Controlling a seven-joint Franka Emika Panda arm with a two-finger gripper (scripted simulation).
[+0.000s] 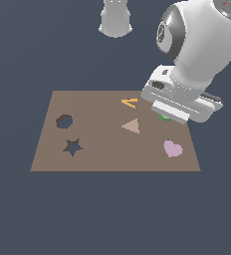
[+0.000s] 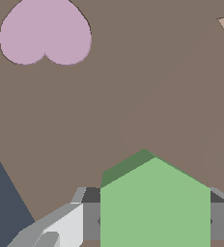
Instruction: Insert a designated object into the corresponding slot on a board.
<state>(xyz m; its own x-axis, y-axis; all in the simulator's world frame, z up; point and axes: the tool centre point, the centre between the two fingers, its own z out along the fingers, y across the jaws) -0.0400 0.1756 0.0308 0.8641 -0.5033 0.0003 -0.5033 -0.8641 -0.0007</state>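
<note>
The green hexagon block (image 2: 155,205) sits between the two fingers (image 2: 87,219) of the end effector (image 1: 163,115), which press against its opposite sides, closed onto it. In the exterior view only a green sliver shows under the arm, low over the brown board (image 1: 102,154) toward that view's right. The pink heart (image 1: 173,148) lies near, the tan triangle (image 1: 132,126) just beside. The dark hexagon slot (image 1: 64,121) lies well apart, toward the exterior view's left, above the star cutout (image 1: 72,147).
</note>
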